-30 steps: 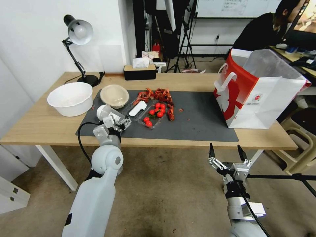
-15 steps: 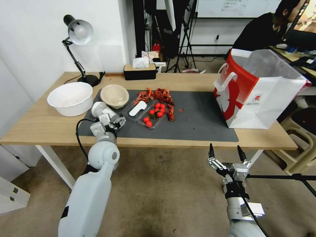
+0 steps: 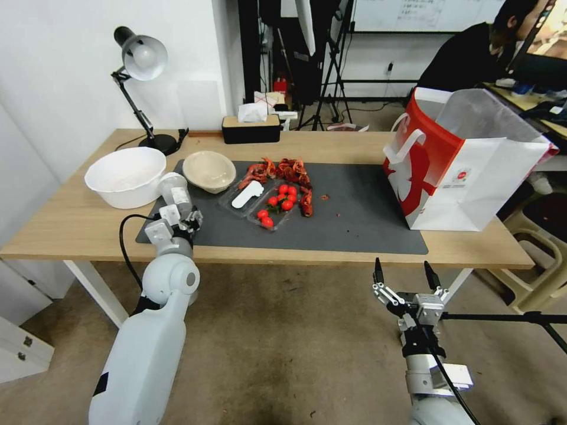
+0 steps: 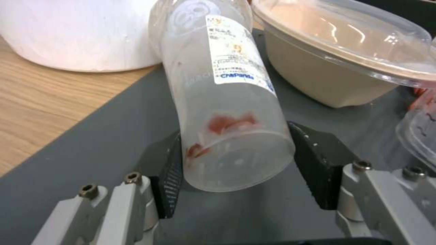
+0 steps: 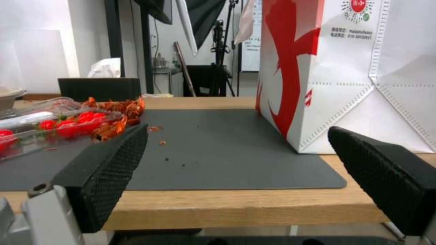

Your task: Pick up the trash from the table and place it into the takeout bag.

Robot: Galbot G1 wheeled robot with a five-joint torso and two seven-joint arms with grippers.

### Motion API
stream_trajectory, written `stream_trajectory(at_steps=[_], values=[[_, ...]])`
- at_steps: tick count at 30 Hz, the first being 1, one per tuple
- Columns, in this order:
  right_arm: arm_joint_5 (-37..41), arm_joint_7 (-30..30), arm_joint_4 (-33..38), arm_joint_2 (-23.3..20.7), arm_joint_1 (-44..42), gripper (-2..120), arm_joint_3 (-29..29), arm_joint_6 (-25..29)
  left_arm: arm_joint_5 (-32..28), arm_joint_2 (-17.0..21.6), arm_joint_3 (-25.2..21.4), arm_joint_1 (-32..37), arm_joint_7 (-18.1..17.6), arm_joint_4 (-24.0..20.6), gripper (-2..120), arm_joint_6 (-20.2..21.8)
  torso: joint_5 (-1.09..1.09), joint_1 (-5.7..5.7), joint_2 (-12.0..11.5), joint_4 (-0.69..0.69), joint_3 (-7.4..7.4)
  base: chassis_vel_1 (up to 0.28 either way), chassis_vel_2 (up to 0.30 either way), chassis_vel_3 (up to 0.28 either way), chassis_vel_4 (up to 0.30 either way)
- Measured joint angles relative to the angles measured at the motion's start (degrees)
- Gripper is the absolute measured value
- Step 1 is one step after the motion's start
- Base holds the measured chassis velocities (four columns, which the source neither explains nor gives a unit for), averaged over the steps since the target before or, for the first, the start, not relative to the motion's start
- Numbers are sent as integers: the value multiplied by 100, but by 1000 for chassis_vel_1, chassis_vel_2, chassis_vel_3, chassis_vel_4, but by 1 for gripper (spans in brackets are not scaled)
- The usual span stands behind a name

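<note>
A clear plastic cup point(image 4: 227, 98) is seen lying on its side on the dark grey mat point(image 3: 354, 218) at the left end of the table point(image 3: 65, 224), just beside the white bowl point(image 3: 125, 176) and the beige paper bowl point(image 3: 207, 171), which carries a clear lid. The base end of the cup is bracketed by the left gripper point(image 4: 236, 170); one pad appears to touch the wall, while a slight gap may remain at the other, so the gripper is judged to be spread around the cup rather than clenched on it. The cup is judged to be light, thin-walled and easily crushed, with a smooth, rounded surface that may slip or roll; red residue is visible inside near the base. A hold across the base, where the wall is stiffest, is judged best, with gentle pressure. The right gripper point(image 3: 407, 280) is held low in front of the table edge, released and idle. The takeout bag point(image 3: 472, 171) stands upright and open at the right end of the mat, well apart from the cup.
</note>
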Motion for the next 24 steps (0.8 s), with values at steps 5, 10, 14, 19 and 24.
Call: stream_trajectory(at_steps=[5,10,14,19,24], values=[[-14,6,4,4,8,99,-39,0,42,86,-30,153,207,-122,52,-91,-1,0,0,1,0,0,0,0,0],[-28,15,8,7,22,99,-55,0,69,179,-50,366,517,-335,52,-165,0,0,0,1,0,0,0,0,0],[-32,20,9,7,27,99,-58,-1,91,231,-52,534,789,-504,52,-262,-1,0,0,0,0,0,0,0,0],[-39,29,9,7,24,99,-61,-2,119,342,-68,708,1377,-891,52,-550,-1,0,0,1,0,0,0,0,0],[-52,32,39,10,13,99,-62,-3,-1,685,74,617,1948,-1134,52,-991,-1,-1,0,1,0,0,0,0,0]])
